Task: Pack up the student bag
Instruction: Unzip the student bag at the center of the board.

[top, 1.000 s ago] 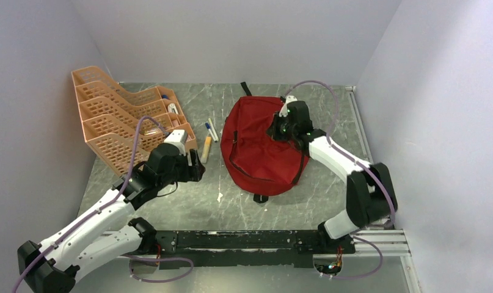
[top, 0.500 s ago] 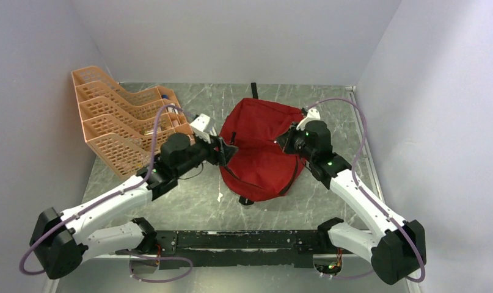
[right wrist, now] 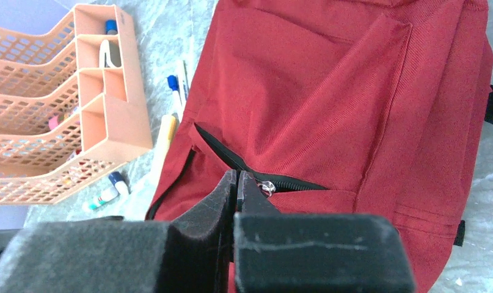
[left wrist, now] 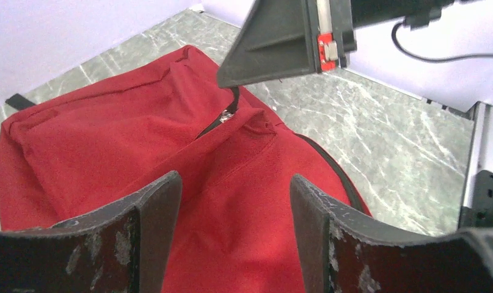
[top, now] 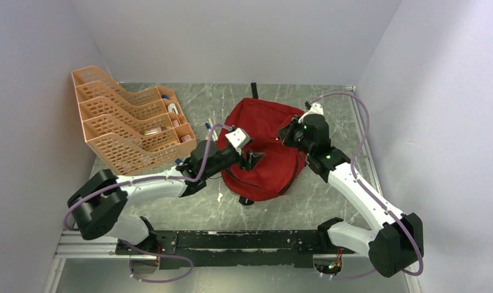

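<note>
Toward the desk's far edge, about mid-width, lies the student bag point(top: 265, 119). The left gripper point(left wrist: 233, 183) hangs spread above its red cloth. The right gripper point(right wrist: 236, 183) is pressed together beside the zip pull point(right wrist: 266, 187) (too small to see from overhead); whether it pinches anything is hidden.

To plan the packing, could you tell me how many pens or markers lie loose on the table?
5: two white pens and a yellow marker between rack and student bag, two short ones by the rack's corner. More may be hidden.
</note>
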Controlling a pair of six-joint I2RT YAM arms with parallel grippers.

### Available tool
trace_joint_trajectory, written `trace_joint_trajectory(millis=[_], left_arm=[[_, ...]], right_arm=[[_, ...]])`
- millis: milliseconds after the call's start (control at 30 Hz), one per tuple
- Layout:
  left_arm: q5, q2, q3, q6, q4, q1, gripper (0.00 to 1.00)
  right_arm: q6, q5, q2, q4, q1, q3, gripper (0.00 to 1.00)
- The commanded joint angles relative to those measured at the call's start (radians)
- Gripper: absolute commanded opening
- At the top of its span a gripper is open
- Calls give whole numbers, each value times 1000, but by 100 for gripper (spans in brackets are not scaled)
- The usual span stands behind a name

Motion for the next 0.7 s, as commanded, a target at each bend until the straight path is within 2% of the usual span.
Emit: trace_joint_trajectory(millis=[0,233,467,667], left_arm=[[47,102,21,108,254,-21,70],[18,253,97,124,385,-45,71],[-5,358,189,123,417,-47,71],[-17,429,254,117,406,-47,63]], right_arm=[[45,15,21,0,-4,85,0],[52,-30,41,6,-12,110,0],[68,-80,40,10,-14,116,0],[72,-102,32,7,-14,117,0]])
